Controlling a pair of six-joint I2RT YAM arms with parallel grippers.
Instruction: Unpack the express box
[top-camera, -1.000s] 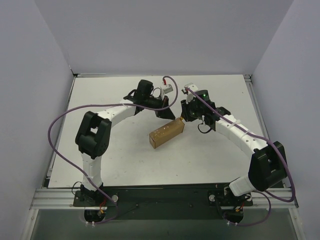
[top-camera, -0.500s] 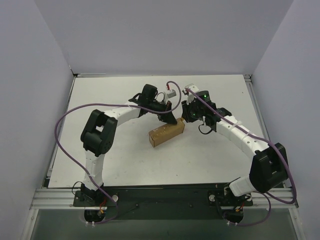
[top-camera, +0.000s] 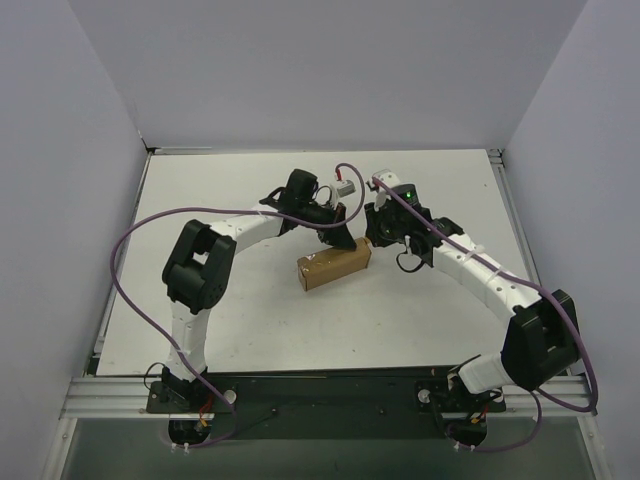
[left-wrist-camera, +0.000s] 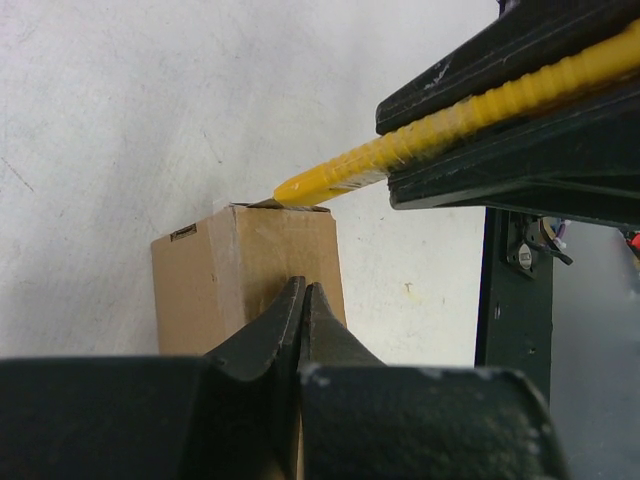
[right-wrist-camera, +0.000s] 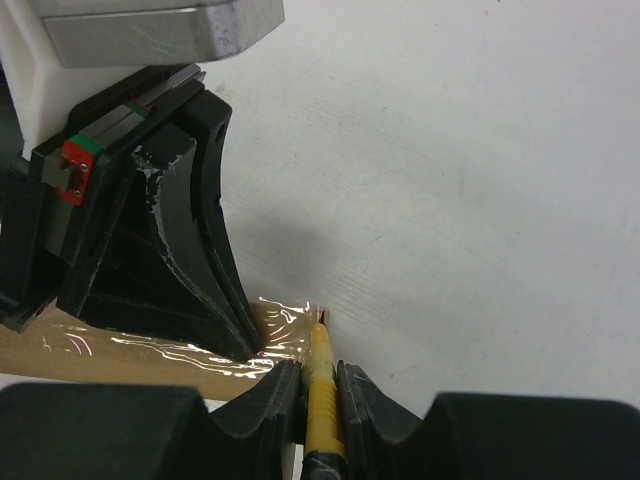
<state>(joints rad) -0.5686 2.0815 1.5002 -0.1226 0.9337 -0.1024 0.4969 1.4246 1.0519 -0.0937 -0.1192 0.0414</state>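
Note:
The express box (top-camera: 333, 269), a small brown cardboard box with shiny clear tape along its top, lies at the middle of the white table. My left gripper (top-camera: 345, 242) is shut and empty, its tips (left-wrist-camera: 303, 287) resting on the top of the box (left-wrist-camera: 240, 270). My right gripper (top-camera: 371, 238) is shut on a slim yellow utility knife (right-wrist-camera: 322, 370). The tip of the knife (left-wrist-camera: 400, 150) touches the box's far top edge. In the right wrist view the left gripper's fingers (right-wrist-camera: 190, 250) stand on the taped box top (right-wrist-camera: 120, 355), just left of the knife.
The white table (top-camera: 250, 320) is closed in by grey walls on the left, back and right. A purple cable loops off each arm (top-camera: 125, 250). A metal rail (top-camera: 320, 392) runs along the near edge by the arm bases.
My left gripper has moved right and down onto the box's far end. The box has turned slightly and lies flatter. My right gripper with the knife has hardly moved.

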